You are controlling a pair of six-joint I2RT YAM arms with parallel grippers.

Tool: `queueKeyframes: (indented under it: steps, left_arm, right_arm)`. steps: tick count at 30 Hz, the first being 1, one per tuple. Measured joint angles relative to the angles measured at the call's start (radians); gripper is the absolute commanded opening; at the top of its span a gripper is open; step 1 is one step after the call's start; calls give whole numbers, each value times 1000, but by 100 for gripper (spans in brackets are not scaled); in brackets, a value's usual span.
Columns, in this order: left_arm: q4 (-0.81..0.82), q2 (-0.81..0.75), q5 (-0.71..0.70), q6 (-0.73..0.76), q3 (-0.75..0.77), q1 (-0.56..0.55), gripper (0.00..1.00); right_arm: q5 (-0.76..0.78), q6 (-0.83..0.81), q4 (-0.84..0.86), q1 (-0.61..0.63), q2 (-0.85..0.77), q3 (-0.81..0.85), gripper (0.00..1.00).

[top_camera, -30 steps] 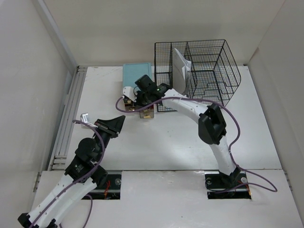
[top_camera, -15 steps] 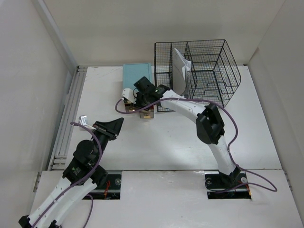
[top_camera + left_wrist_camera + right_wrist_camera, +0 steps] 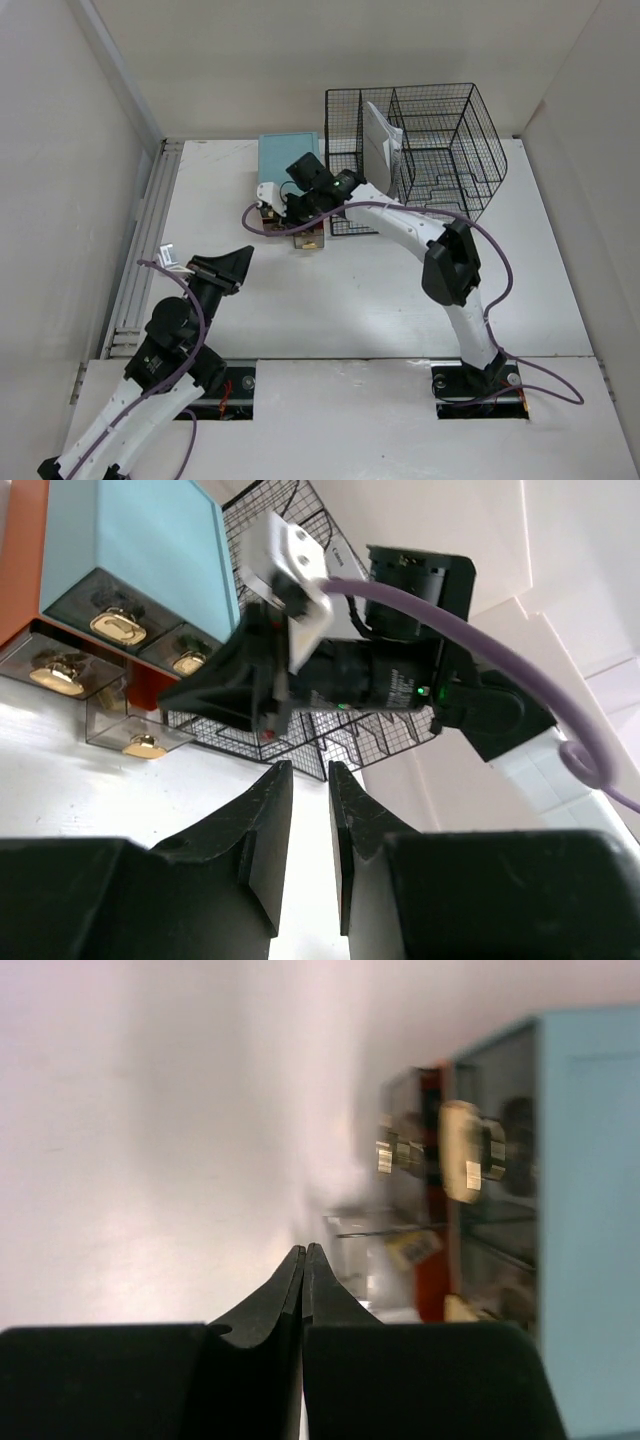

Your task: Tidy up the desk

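The desk (image 3: 350, 300) is a large white tabletop. My right gripper (image 3: 289, 212) reaches across it to the front of the teal drawer box (image 3: 290, 160). In the right wrist view its jaws (image 3: 303, 1250) are pressed together with nothing between them, tips just beside a pulled-out clear drawer (image 3: 385, 1250) with gold handles (image 3: 460, 1150). My left gripper (image 3: 226, 268) hovers over the near left of the desk. In the left wrist view its fingers (image 3: 308, 770) stand a narrow gap apart and empty, pointing at the drawer box (image 3: 140, 540) and the right gripper (image 3: 240, 685).
A black wire-mesh rack (image 3: 420, 150) holding white papers (image 3: 380, 140) stands at the back right, against the drawer box. A metal rail (image 3: 140, 260) runs along the desk's left edge. White walls close in three sides. One small clear drawer (image 3: 130, 735) sticks out at the box's base.
My left arm has barely moved. My right gripper has shifted slightly at the drawer front and has closed.
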Motion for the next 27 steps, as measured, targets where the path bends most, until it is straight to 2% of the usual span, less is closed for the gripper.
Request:
queueKeyframes:
  steps: [5,9,17,22,26,27]
  left_arm:
    - [-14,-11,-12,10,22,0,19]
    - [-23,-31,-16,14,26,0,20]
    - [-39,-55,-20,17,32,0,25]
    - [-43,-63,-19,17,35,0,30]
    - [-45,-73,-19,18,35,0,39]
    - [-46,-76,-19,18,35,0,44]
  right_arm:
    - [-176,-74,-143,0,-19,24,0]
    - [-183,-108,-219,0,12,25,0]
    - [43,-64,-185,0,89,-14,0]
    - [215,-15,-84,0,90,-23,0]
    - [355,8,19,0,93,-41,0]
    - [382,12,34,0,97,-41,0]
